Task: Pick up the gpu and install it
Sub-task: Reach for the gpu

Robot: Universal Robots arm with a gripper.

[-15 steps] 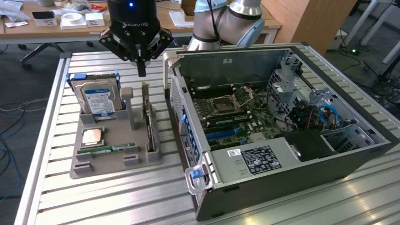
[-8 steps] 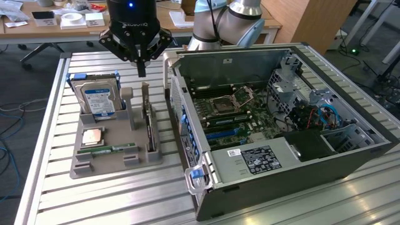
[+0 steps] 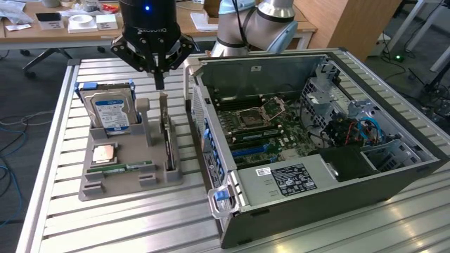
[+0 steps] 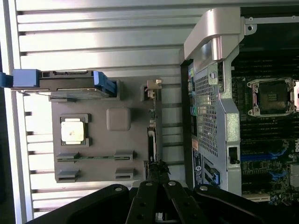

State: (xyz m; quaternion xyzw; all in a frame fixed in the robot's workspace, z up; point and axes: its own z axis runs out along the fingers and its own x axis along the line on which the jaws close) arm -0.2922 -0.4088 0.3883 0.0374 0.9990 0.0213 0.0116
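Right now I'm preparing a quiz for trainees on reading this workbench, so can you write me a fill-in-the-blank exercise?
The black gripper hangs over the thin dark gpu card with its fingers ___.
The gpu stands in the grey plastic holder, outside the open metal computer ___.
The silver blue-labelled hard drive stands ___ in that holder.
Missing words: shut; case; upright.

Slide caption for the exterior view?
Shut gripper hovers above the gpu in the gray holder, beside the open computer case.
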